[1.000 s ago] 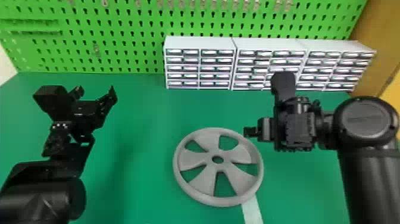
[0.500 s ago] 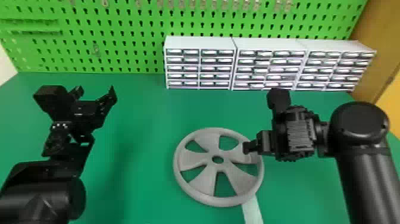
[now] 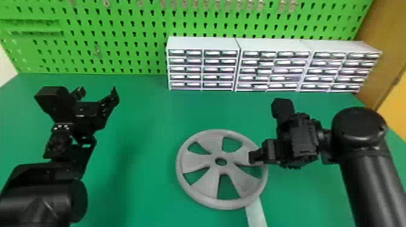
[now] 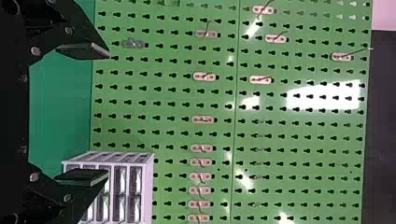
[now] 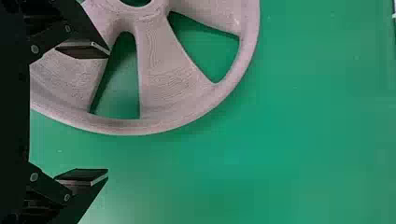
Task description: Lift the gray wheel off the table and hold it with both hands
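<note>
Three drawer units (image 3: 270,65) stand beyond gray wheel (image 3: 224,170); left gripper (image 3: 97,91), right gripper (image 3: 253,157): jaws apart

1. Open green tabletop (image 3: 142,157) stretches between the left gripper (image 3: 96,92) and the gray wheel (image 3: 196,160), giving a hand a low way to the wheel's left rim.
2. On the wheel's right side, the right gripper (image 3: 255,157) and its forearm (image 3: 368,187) block the approach.
3. Gaps between the spokes show tabletop; the center hole is much narrower.
4. The right gripper's parted fingers leave room between them, with the rim crossing that space in the right wrist view.
5. Beyond the wheel, a band of tabletop reaches the drawer cabinets (image 3: 202,43), which obstruct passage farther back, before the pegboard (image 3: 120,57).
</note>
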